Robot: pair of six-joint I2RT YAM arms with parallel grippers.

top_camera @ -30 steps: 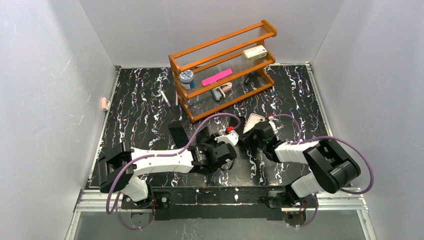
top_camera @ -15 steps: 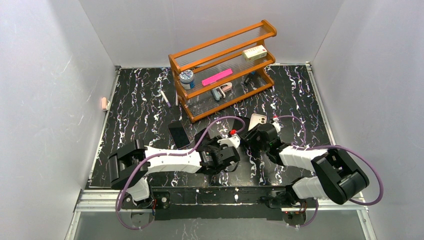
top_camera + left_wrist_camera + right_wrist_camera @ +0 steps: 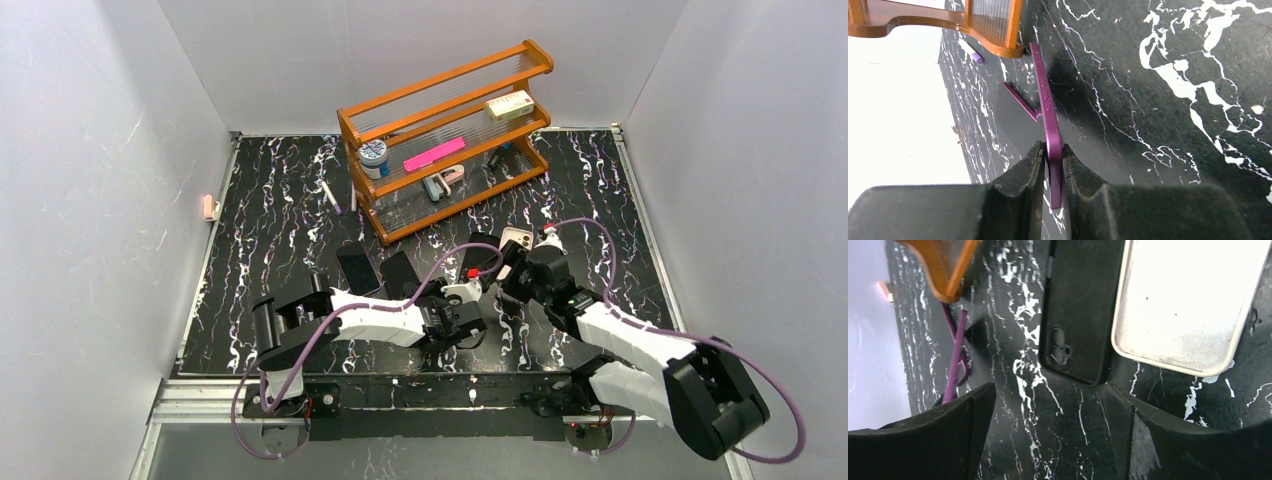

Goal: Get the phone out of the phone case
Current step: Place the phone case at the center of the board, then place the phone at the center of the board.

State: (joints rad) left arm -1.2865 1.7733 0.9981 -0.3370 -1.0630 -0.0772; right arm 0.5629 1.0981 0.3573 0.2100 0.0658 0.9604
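Note:
The phone (image 3: 1047, 107) is purple and is held nearly flat just above the black marble table, between the closed jaws of my left gripper (image 3: 1050, 150). From above, the phone (image 3: 400, 273) shows dark, with the left gripper (image 3: 432, 303) at its near end. The white phone case (image 3: 1188, 305) lies flat and empty, hollow side up, just beyond my right gripper (image 3: 1050, 397), which stands wide open over bare table. In the top view the case (image 3: 515, 239) lies ahead of the right gripper (image 3: 510, 275). The phone's purple edge (image 3: 954, 360) shows at the left of the right wrist view.
A black case (image 3: 1078, 310) with camera cutouts lies beside the white one. Another dark phone (image 3: 357, 268) lies flat to the left of the held phone. An orange wooden rack (image 3: 450, 140) with small items stands behind. A purple marker (image 3: 330, 196) lies at the back left.
My right gripper has opened and let go of the white case, which now lies flat on the table. The left arm has shifted right, still holding the phone.

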